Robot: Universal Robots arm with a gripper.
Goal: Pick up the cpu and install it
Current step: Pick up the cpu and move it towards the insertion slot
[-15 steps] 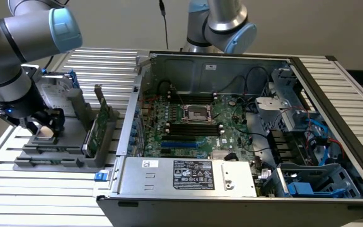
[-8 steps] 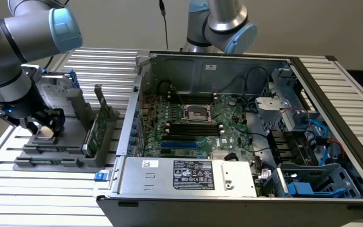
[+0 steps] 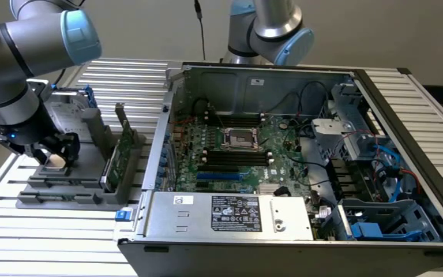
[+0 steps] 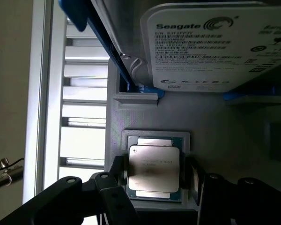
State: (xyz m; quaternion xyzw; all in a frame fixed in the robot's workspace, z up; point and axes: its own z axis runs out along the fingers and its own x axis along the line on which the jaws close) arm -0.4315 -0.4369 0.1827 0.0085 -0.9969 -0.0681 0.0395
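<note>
The cpu (image 4: 154,168), a small square chip with a shiny silver top and a thin green rim, lies flat in a recess of the grey holder (image 4: 206,117). My gripper (image 4: 154,177) is low over it, open, with one dark finger (image 4: 118,169) on each side of the chip and a small gap to each edge. In the exterior view my gripper (image 3: 53,154) hangs over the near-left part of that holder (image 3: 67,197), left of the computer case. The metal-framed socket (image 3: 242,138) with a dark centre sits in the middle of the motherboard.
A silver Seagate hard drive (image 4: 215,47) in a blue bracket rests on the holder just beyond the cpu. A green card (image 3: 121,154) stands upright at the holder's right side. The open case (image 3: 177,115) holds cables, memory slots and a power supply (image 3: 229,214). A second arm (image 3: 271,29) stands behind.
</note>
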